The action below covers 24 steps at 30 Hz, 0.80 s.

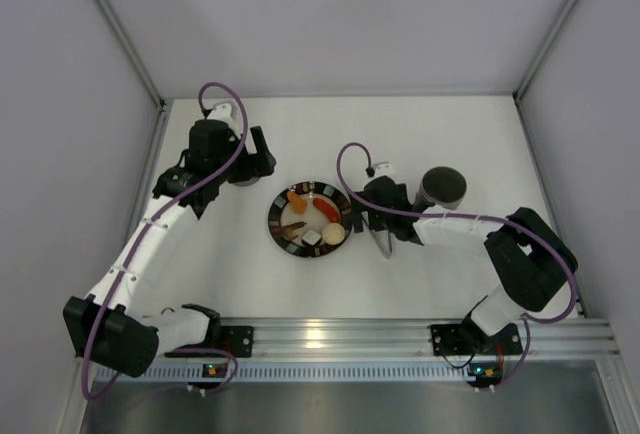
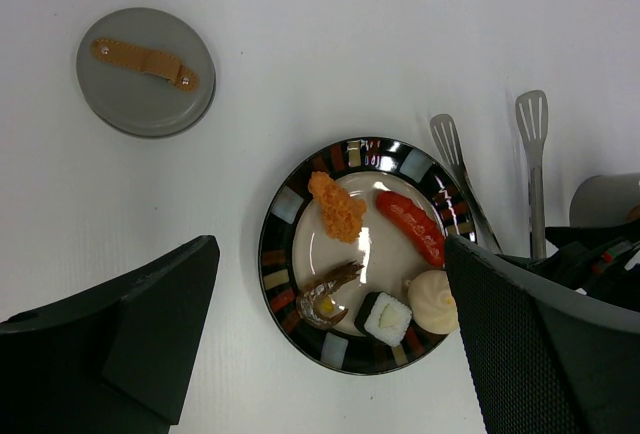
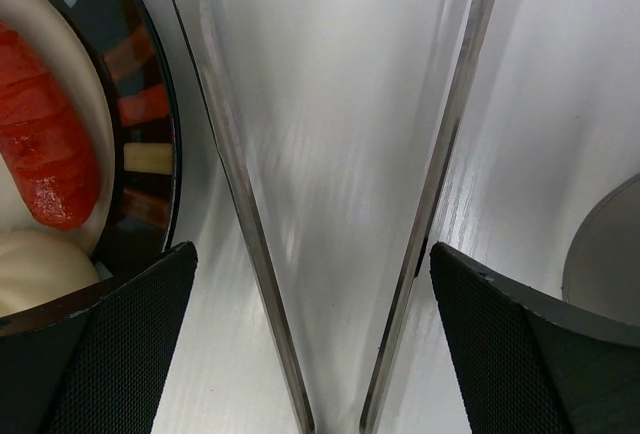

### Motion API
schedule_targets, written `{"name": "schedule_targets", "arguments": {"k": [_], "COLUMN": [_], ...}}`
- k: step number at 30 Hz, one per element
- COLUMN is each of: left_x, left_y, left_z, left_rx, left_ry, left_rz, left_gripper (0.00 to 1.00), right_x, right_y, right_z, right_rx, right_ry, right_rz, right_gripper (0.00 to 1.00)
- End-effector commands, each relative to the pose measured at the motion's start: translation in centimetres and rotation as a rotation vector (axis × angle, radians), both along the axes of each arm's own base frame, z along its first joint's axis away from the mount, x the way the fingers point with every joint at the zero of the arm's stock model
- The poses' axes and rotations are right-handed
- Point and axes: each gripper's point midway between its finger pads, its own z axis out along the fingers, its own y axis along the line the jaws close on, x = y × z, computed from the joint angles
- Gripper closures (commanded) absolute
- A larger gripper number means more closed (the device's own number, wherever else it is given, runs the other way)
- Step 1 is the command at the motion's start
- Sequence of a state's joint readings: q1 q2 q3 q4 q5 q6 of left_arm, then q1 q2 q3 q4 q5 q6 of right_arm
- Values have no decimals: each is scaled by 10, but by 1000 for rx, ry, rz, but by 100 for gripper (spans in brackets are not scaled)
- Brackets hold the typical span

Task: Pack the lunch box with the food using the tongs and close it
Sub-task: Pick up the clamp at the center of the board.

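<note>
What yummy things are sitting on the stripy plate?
On the plate, five pieces: an orange crumbly piece, a red strip, a brown shrimp-like piece, a white-and-black roll and a cream bun. Whatever lies under them is covered.

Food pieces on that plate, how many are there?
5, all on the plate, seen from the left wrist: orange piece upper left, red strip upper right, brown piece lower left, white-and-black roll at the bottom, cream bun lower right. None seems hidden.

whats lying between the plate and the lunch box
The tongs lie in that gap, between the plate and the lunch box; the left wrist view shows it best.
</note>
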State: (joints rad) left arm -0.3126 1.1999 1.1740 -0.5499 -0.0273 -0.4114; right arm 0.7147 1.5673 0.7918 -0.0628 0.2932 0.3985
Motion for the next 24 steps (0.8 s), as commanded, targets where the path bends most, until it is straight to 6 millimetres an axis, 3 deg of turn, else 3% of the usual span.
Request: {"name": "schedule_targets", "arguments": {"k": [1, 10, 24], "left_x": [2, 2, -1], "left_y": [2, 0, 1], "left_z": [4, 5, 3], "left_rx": [13, 8, 7], "left_ry": [-20, -22, -14], "left_rz": [-1, -7, -9], "left_gripper": [1, 1, 1], "right_x": [13, 8, -2], "right_y": [0, -17, -5], "right_z": [5, -10, -20], "right_rx": [17, -89, -31], "right_ry": [-48, -24, 44], "right_rz": [-3, 37, 62], "right_gripper": [2, 10, 27]}}
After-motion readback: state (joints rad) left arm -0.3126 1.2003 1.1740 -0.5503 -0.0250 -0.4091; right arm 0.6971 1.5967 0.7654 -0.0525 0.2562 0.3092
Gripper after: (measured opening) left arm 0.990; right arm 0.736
